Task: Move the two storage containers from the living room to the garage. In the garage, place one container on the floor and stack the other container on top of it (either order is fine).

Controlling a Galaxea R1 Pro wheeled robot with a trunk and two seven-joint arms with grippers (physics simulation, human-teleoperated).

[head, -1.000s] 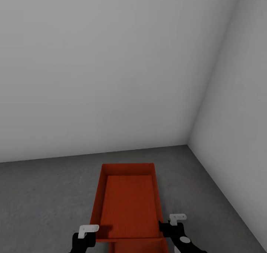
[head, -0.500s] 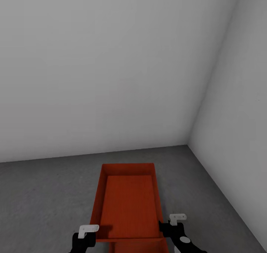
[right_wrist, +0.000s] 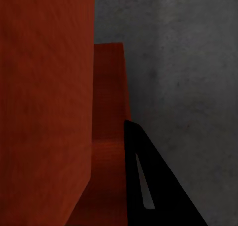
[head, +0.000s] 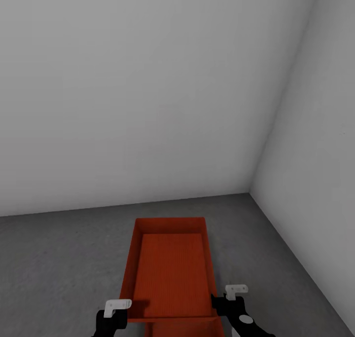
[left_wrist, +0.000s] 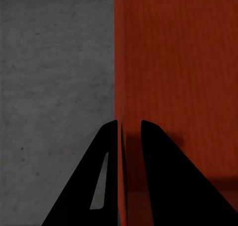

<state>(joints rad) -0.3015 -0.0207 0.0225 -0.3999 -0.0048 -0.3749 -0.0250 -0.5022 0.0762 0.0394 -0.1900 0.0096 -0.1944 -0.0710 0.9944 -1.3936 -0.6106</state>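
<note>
An orange-red storage container [head: 170,273] hangs level over the dark grey floor [head: 59,258] of the garage, held at its near end by both grippers. My left gripper [head: 126,313] is shut on its left wall; in the left wrist view the two black fingers [left_wrist: 106,176] straddle that thin wall [left_wrist: 120,62]. My right gripper [head: 216,303] grips the right wall, with one finger [right_wrist: 148,186] outside it and the other hidden behind the wall [right_wrist: 44,102]. The second storage container [head: 187,327] lies lower, under the near end, and its orange side [right_wrist: 109,102] shows beyond the held wall.
Two plain pale grey walls meet in a corner [head: 250,193] just past the held container, with the right wall [head: 315,179] close by. Bare concrete stretches away on the left.
</note>
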